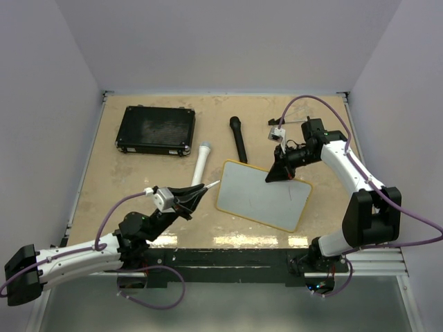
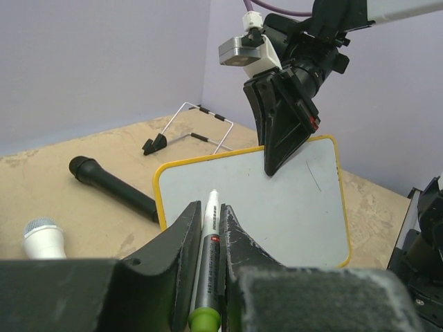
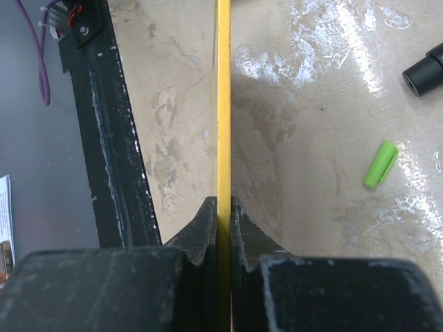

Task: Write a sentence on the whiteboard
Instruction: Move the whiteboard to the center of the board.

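Observation:
The whiteboard [image 1: 263, 195] is held up off the table in front of the arms, white with a yellow rim. Its surface shows only a short thin stroke [image 2: 315, 178]; I see no green sentence on it. My left gripper [image 1: 201, 194] is shut on a grey marker [image 2: 210, 249] with a green end. The marker's white tip [image 2: 213, 196] points at the board's left edge [image 2: 158, 200], just over the rim. My right gripper [image 1: 275, 174] is shut on the board's far rim [image 3: 223, 104], which runs edge-on between its jaws. It also shows in the left wrist view [image 2: 271, 169].
A black case [image 1: 156, 129] lies at the back left. A black microphone [image 1: 238, 138] lies behind the board and a white microphone [image 1: 201, 162] lies to the left of the board. A green marker cap [image 3: 380, 164] lies on the table. A wire stand [image 2: 187, 128] sits near the back wall.

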Available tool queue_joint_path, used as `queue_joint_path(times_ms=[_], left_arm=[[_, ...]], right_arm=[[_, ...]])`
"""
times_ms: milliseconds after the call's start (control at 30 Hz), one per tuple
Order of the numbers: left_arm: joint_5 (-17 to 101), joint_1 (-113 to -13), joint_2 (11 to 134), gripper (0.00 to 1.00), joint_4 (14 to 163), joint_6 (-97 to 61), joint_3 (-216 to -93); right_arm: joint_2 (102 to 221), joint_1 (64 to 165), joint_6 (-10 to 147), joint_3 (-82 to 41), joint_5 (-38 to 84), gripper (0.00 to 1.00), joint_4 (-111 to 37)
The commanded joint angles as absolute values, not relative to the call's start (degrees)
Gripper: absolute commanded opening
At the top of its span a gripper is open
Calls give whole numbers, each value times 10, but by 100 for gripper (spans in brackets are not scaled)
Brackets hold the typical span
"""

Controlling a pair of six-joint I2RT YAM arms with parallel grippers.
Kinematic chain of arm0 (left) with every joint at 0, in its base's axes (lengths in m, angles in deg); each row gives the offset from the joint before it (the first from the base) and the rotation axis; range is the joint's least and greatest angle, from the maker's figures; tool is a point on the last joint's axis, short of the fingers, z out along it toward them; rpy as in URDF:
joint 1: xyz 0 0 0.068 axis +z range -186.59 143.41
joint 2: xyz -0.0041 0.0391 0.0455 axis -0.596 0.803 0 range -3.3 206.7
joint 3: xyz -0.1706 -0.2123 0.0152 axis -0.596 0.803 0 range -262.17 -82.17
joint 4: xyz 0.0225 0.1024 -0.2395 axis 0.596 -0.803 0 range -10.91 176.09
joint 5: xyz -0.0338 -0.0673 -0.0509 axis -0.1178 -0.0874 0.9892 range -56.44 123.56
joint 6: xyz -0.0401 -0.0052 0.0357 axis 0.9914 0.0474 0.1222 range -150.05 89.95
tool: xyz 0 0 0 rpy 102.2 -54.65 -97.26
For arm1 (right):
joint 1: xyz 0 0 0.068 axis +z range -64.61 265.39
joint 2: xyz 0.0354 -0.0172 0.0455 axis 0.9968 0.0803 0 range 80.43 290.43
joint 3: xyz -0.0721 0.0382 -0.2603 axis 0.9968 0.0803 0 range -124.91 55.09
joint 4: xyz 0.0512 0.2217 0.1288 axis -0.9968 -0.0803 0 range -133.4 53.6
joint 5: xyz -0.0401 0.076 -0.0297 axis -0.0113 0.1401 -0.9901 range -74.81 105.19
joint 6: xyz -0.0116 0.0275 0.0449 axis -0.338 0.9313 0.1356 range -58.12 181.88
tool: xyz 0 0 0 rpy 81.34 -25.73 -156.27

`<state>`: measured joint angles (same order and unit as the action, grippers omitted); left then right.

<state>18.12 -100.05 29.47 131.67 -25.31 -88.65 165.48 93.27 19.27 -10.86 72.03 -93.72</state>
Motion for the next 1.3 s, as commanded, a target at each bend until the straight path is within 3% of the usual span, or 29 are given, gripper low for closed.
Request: queue_joint_path(times_ms=[0,1267], left_arm=[[177,-1001,299,0,1341,-266,-903],[188,-1001,299,0,1341,-271,-903]], right_arm=[[1641,935,150,-99,721,0,-915],[1639,934,139,-99,724,0,-926]])
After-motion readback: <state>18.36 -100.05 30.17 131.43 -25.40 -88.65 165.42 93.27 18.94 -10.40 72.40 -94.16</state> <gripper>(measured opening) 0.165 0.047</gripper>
